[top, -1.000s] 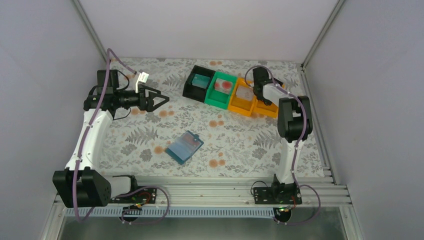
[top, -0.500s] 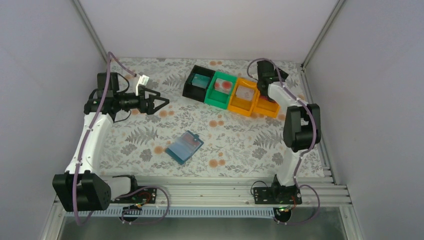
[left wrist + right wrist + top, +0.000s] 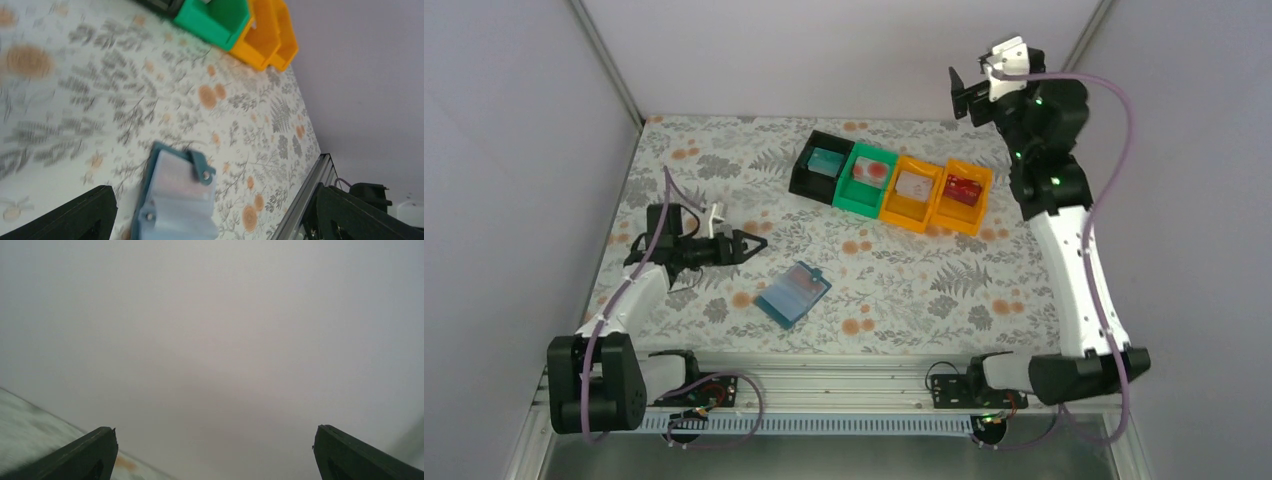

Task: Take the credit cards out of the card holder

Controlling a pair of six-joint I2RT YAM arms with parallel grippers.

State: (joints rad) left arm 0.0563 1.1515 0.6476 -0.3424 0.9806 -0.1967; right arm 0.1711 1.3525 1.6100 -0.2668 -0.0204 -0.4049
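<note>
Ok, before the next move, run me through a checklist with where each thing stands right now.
1. Left gripper open and empty: ok.
2. Left gripper pointed toward the wallet, not touching it: ok.
3. Wallet lying open on the table, nothing on top of it: ok.
4. Right gripper open, empty and raised high above the table: ok.
5. Red card lying inside the end orange bin: ok.
6. No card left in the wallet pockets: cannot tell, the close view is too blurred.
</note>
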